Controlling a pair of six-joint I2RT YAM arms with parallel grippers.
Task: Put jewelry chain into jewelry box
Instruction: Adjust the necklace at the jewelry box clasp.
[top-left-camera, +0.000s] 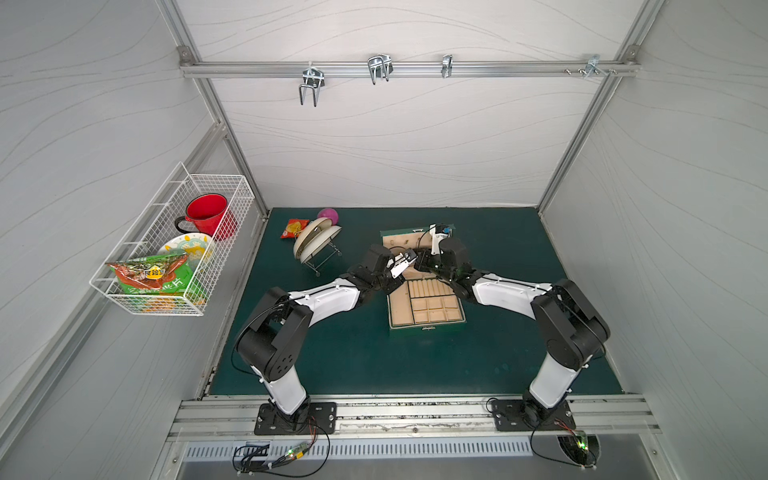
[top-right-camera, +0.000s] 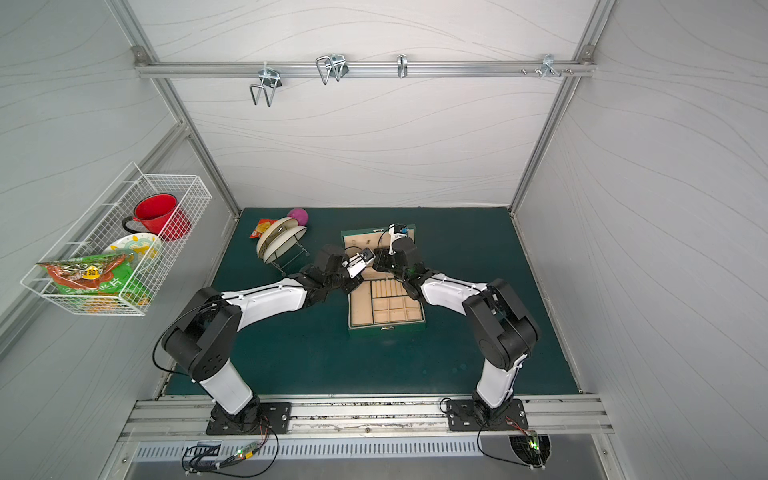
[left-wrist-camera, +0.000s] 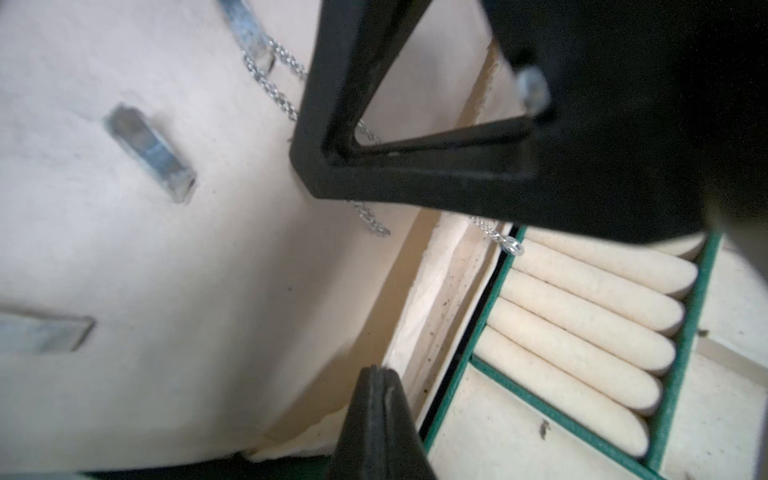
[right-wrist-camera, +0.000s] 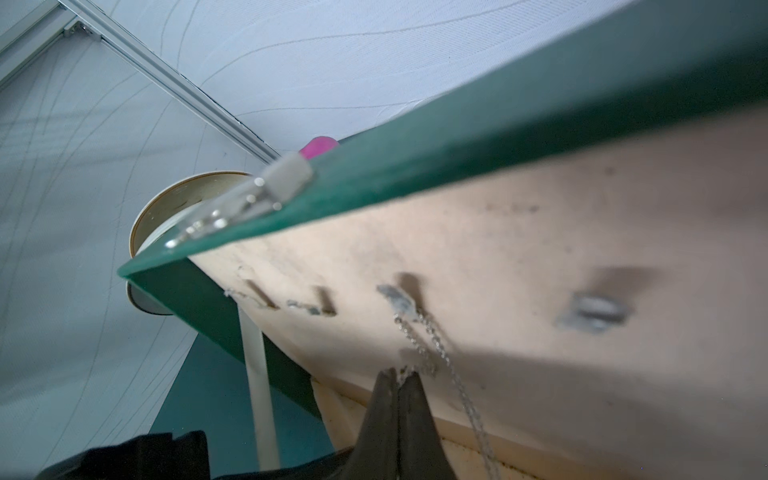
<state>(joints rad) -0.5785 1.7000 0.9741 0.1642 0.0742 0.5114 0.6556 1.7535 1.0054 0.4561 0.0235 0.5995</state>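
Right pincer (right-wrist-camera: 398, 376) pinches jewelry chain (left-wrist-camera: 274, 90); snack bag (top-left-camera: 149, 272) lettering illegible.

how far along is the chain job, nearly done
Nearly done, it seems. Done: the jewelry box is open and the jewelry chain is looped over a lid hook, its end ring dangling near the ring rolls. In hand: the right gripper is shut on one strand just below the hook; the left gripper is shut and empty nearby. Left: release the strand and back both arms out.
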